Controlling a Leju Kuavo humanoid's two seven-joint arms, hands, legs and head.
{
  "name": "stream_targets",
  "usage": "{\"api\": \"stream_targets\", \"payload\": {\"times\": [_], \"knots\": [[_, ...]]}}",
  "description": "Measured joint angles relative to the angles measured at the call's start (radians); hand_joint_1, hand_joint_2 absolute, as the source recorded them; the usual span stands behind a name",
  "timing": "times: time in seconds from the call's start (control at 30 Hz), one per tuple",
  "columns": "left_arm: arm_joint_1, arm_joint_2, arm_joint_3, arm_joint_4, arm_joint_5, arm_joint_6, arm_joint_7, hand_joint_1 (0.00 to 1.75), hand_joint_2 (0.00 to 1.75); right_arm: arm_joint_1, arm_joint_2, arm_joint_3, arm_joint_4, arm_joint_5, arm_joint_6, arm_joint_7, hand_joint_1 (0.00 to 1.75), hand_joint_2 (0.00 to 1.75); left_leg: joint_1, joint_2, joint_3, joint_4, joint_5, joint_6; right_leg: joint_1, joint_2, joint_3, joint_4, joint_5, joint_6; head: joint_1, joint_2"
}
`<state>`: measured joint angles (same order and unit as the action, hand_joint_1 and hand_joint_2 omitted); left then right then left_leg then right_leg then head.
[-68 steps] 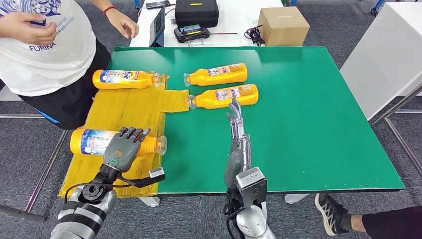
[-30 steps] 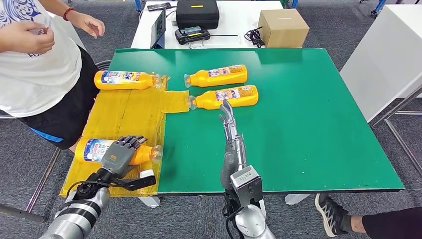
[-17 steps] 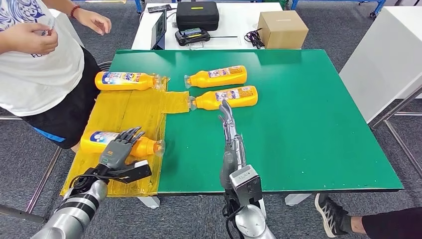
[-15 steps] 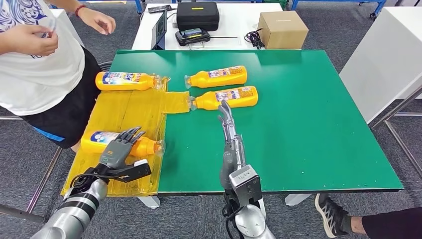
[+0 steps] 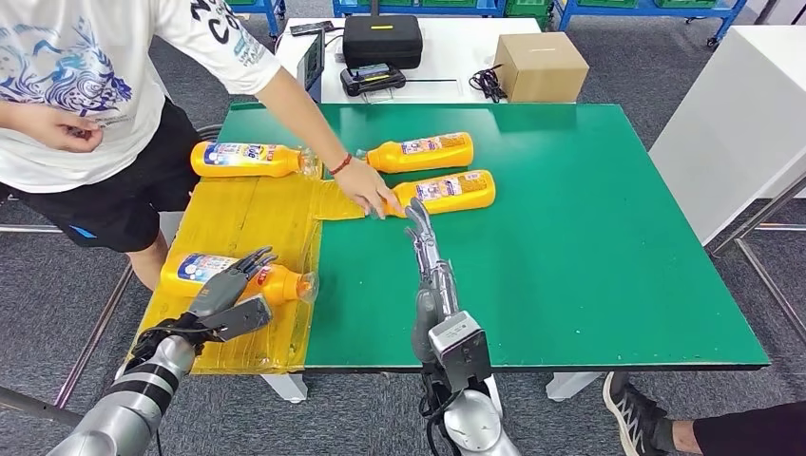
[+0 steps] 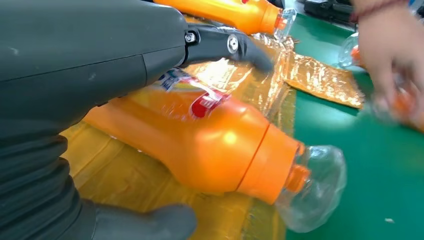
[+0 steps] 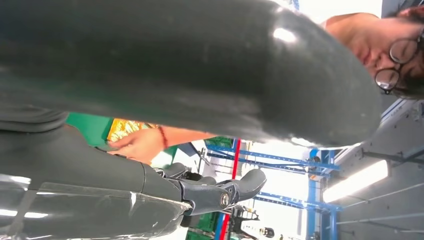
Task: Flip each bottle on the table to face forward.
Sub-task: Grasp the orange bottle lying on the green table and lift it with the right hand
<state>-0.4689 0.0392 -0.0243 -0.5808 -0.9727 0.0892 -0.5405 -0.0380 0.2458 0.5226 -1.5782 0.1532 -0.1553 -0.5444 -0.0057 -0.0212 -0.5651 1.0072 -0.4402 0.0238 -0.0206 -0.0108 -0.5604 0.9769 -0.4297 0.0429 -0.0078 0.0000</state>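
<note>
Person (image 5: 86,85): white printed T-shirt, dark shorts, stands at the far left of the table; one arm reaches across to the middle.

Yellow sheet (image 5: 247,214): crinkled, covers the left part of the green table (image 5: 589,237).

Near-left bottle (image 5: 238,275): orange, lying on its side on the yellow sheet, clear cap pointing right, blue-and-white label showing.

Left hand (image 5: 228,290): laid over the near-left bottle's body with fingers spread across the label and the thumb below it on the near side; a firm grip cannot be told.

Far-left bottle (image 5: 249,159): orange, on its side at the far edge of the yellow sheet, cap to the right, blue label up.

Person's hand (image 5: 366,190): red wrist cord, resting at the cap end of the middle bottle.

Middle bottle (image 5: 442,191): orange, on its side on the green table, cap to the left under the person's hand.

Far bottle (image 5: 418,152): orange, on its side just beyond the middle bottle, cap to the left.

Right hand (image 5: 423,247): fingers straight and together, pointing forward and upward, holding nothing, fingertips high above the person's hand.

Far white table: black case (image 5: 382,40), cardboard box (image 5: 542,66).
</note>
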Motion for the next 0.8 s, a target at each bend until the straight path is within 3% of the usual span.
{"api": "stream_targets", "payload": {"times": [0.1, 0.27, 0.57, 0.8], "knots": [[0.006, 0.004, 0.0, -0.016, 0.03, -0.019, -0.008, 0.27, 1.75, 0.0, 0.005, 0.0, 0.005, -0.001, 0.0, 0.0, 0.0, 0.0, 0.0, 0.0, 0.0, 0.0, 0.002, 0.0, 0.0, 0.0, 0.003, 0.0, 0.001, 0.0, 0.0, 0.0], [0.019, 0.006, 0.002, -0.035, 0.086, -0.05, -0.026, 0.0, 1.75, -0.001, 0.008, 0.0, 0.014, -0.001, 0.0, 0.0, 0.0, 0.0, 0.0, 0.0, -0.002, 0.001, 0.006, 0.001, 0.0, 0.0, 0.006, 0.001, 0.012, 0.004, 0.0, 0.0], [0.084, -0.021, 0.045, -0.131, 0.447, -0.284, -0.066, 0.0, 1.75, -0.003, 0.009, -0.01, 0.036, -0.002, -0.01, 0.0, 0.0, 0.0, 0.0, 0.0, -0.008, 0.001, 0.005, 0.0, 0.0, 0.0, -0.001, 0.0, 0.011, 0.004, 0.0, 0.0], [0.12, -0.075, 0.111, -0.193, 0.715, -0.412, 0.002, 0.0, 1.75, -0.002, 0.014, -0.014, 0.048, -0.001, -0.023, 0.0, 0.0, 0.0, 0.0, 0.001, -0.017, 0.002, 0.006, 0.002, 0.0, 0.0, -0.009, 0.001, 0.012, 0.005, 0.0, 0.0]]}}
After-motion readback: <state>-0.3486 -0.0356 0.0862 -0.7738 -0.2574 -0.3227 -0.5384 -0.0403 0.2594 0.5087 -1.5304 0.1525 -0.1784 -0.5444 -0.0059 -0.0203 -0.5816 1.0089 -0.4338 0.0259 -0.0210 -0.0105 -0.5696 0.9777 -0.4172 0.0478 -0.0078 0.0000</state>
